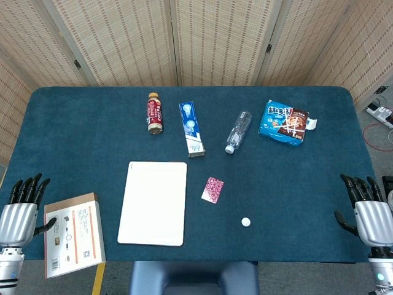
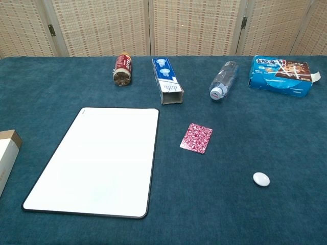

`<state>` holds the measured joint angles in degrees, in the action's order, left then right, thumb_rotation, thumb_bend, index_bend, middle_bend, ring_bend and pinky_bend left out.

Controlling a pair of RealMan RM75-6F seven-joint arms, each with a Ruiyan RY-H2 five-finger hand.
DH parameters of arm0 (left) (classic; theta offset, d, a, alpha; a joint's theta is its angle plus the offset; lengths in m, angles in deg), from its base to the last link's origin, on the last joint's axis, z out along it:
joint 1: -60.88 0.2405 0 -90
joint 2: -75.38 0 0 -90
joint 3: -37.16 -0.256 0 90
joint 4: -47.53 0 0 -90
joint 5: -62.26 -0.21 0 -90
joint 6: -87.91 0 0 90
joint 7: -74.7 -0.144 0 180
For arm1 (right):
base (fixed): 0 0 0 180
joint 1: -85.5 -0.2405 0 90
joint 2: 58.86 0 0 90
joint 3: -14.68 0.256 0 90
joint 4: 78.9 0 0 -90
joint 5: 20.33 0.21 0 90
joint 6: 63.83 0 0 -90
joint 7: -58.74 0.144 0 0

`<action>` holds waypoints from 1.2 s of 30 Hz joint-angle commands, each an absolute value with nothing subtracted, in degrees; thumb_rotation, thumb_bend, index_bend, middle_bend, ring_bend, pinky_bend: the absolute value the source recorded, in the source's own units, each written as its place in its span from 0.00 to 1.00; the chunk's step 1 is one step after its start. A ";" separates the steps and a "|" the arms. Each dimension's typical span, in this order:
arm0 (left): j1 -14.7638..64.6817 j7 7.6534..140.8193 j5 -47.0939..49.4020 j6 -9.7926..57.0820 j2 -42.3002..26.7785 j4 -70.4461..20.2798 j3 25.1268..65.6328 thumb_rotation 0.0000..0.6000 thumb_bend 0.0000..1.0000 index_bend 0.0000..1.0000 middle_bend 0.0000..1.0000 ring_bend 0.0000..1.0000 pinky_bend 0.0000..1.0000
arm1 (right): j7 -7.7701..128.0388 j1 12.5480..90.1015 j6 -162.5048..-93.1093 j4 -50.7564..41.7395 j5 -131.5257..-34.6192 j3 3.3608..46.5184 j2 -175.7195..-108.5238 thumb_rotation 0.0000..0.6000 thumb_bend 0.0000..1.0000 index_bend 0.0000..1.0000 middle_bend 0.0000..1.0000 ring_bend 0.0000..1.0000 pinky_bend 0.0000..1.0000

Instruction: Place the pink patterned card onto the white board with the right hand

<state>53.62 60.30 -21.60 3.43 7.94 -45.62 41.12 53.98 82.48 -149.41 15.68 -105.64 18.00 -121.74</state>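
Note:
The pink patterned card (image 1: 212,189) (image 2: 196,138) lies flat on the blue tablecloth, just right of the white board (image 1: 153,203) (image 2: 99,159). The board is bare, with a thin dark rim. My right hand (image 1: 366,208) hovers at the table's right edge in the head view, fingers spread and holding nothing, far right of the card. At the left edge my left hand (image 1: 21,207) is likewise spread and holds nothing. Neither hand appears in the chest view.
A brown bottle (image 1: 155,113), a blue toothpaste box (image 1: 192,128), a clear water bottle (image 1: 238,131) and a blue snack bag (image 1: 284,122) line the back. A small white pebble-like object (image 1: 245,222) lies right of the card. A cardboard box (image 1: 73,235) sits front left.

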 commanded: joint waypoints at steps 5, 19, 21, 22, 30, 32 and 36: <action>53.42 59.56 -21.48 3.37 7.69 -46.09 41.27 1.00 0.21 0.11 0.05 0.05 0.00 | 54.34 82.19 -149.08 15.53 -105.78 18.13 -121.61 1.00 0.33 0.04 0.16 0.11 0.00; 54.48 60.19 -21.54 2.06 8.57 -46.64 40.76 1.00 0.21 0.12 0.06 0.06 0.00 | 54.72 81.38 -148.34 15.23 -108.51 17.17 -121.90 1.00 0.33 0.04 0.16 0.11 0.00; 54.67 60.73 -21.30 1.86 8.78 -46.47 40.85 1.00 0.21 0.12 0.06 0.06 0.00 | 53.75 80.58 -147.19 15.69 -109.31 16.89 -121.72 1.00 0.34 0.04 0.16 0.11 0.00; 54.75 61.00 -21.11 1.80 8.86 -46.35 40.94 1.00 0.21 0.12 0.06 0.06 0.00 | 53.18 80.08 -146.47 16.01 -109.82 16.71 -121.63 1.00 0.34 0.04 0.16 0.11 0.00; 55.41 62.80 -21.12 1.67 9.43 -45.79 40.45 1.00 0.21 0.13 0.06 0.06 0.00 | 46.10 72.39 -137.60 20.16 -113.50 17.76 -121.59 1.00 0.33 0.08 0.12 0.07 0.00; 55.59 63.28 -21.15 1.49 9.61 -45.80 40.41 1.00 0.21 0.13 0.06 0.06 0.00 | 44.24 70.27 -134.91 20.81 -113.44 18.34 -122.13 1.00 0.33 0.11 0.07 0.02 0.00; 56.20 64.09 -21.04 0.86 9.81 -45.60 40.29 1.00 0.21 0.13 0.07 0.06 0.00 | 41.55 65.11 -128.07 21.50 -112.98 19.57 -123.73 1.00 0.34 0.13 0.06 0.00 0.00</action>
<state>56.03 63.92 -21.09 1.01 9.74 -45.66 40.36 43.68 68.65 -132.27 20.68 -113.03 18.48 -122.48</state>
